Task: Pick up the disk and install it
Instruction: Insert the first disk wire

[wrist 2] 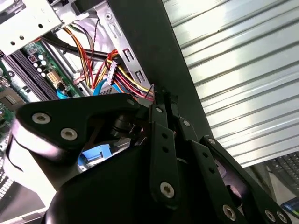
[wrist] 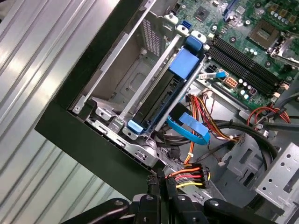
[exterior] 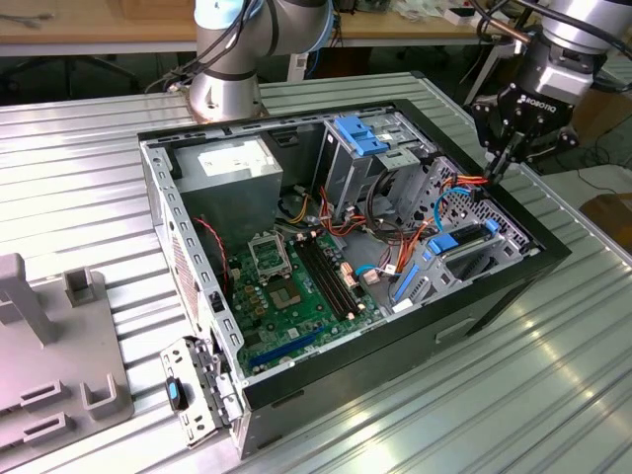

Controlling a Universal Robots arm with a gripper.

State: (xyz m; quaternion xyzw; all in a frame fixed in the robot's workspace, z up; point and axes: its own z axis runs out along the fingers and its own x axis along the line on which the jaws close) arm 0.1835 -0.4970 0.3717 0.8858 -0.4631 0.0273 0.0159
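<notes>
The disk (exterior: 456, 240) lies in the metal bay at the open computer case's corner on the exterior view's right. In the first wrist view its blue carrier (wrist: 174, 88) shows as two short end pieces with a dark slab between them. My gripper (exterior: 497, 166) hangs over the case's black rim just beyond that bay. Both wrist views show its black fingers (wrist: 161, 183) closed on a bundle of wires. Their tips (wrist 2: 163, 100) sit beside a black connector (wrist: 188, 175) with red, yellow and orange wires, apart from the disk.
The case (exterior: 296, 390) lies on its side on a ribbed metal table, with the motherboard (exterior: 296, 276) and power supply (exterior: 232, 173) exposed. A drive cage with a blue latch (exterior: 360, 133) stands at the back. A grey fixture (exterior: 49, 346) sits at the exterior view's left.
</notes>
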